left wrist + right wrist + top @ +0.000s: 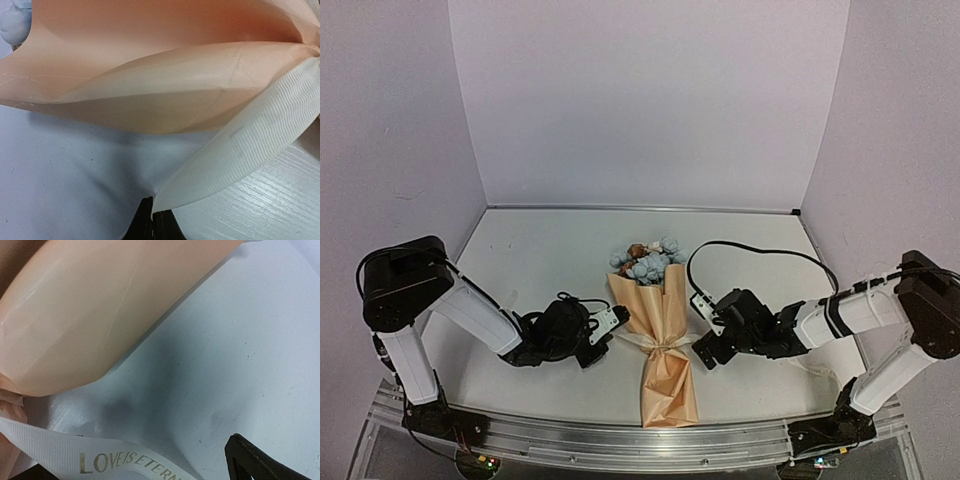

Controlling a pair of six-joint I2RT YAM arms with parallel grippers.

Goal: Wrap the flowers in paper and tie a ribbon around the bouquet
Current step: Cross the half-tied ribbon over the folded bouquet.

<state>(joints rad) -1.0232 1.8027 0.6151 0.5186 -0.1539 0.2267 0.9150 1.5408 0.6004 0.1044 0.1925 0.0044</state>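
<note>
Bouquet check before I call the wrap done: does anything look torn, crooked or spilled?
Nothing stands out. The bouquet lies flat on the table, its paper creased but untorn, the ribbon around its narrow waist, the flowers all at the wide end. The left gripper pinches one ribbon tail.

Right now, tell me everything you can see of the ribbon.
The ribbon is cream, ribbed fabric with gold print reading LOVE IS ETERN. It is wrapped round the waist of the paper bouquet. One tail runs to the shut left hand, which pinches its end.
</note>
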